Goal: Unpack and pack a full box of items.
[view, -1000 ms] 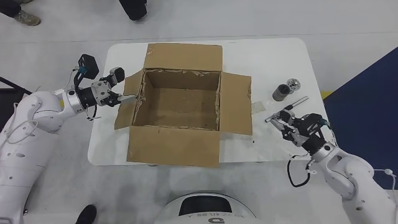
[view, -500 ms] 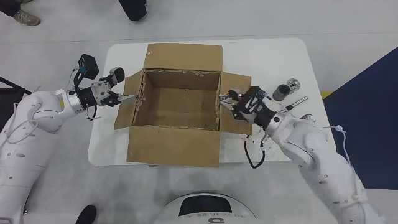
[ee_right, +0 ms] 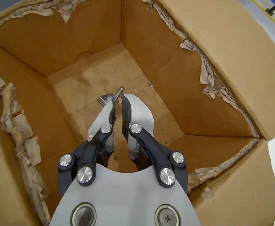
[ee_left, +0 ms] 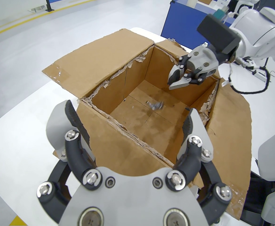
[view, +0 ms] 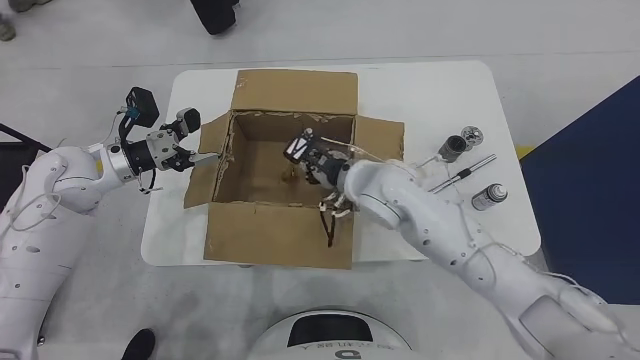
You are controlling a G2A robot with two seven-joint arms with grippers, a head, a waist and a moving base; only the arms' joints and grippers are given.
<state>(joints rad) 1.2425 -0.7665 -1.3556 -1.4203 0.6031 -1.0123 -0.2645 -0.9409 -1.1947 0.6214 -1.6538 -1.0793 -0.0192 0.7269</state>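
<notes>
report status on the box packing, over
left gripper open at box flap. right gripper barely open over box, empty. small metal part inside box. more parts on table beside box.

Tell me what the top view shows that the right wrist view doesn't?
Top view: the white table, metal cylinders and a thin metal rod on it, and the left gripper by a flap of the open brown cardboard box. Right wrist view: a small silvery metal part beyond the right gripper, inside the box. Both: the box and the right gripper.
</notes>
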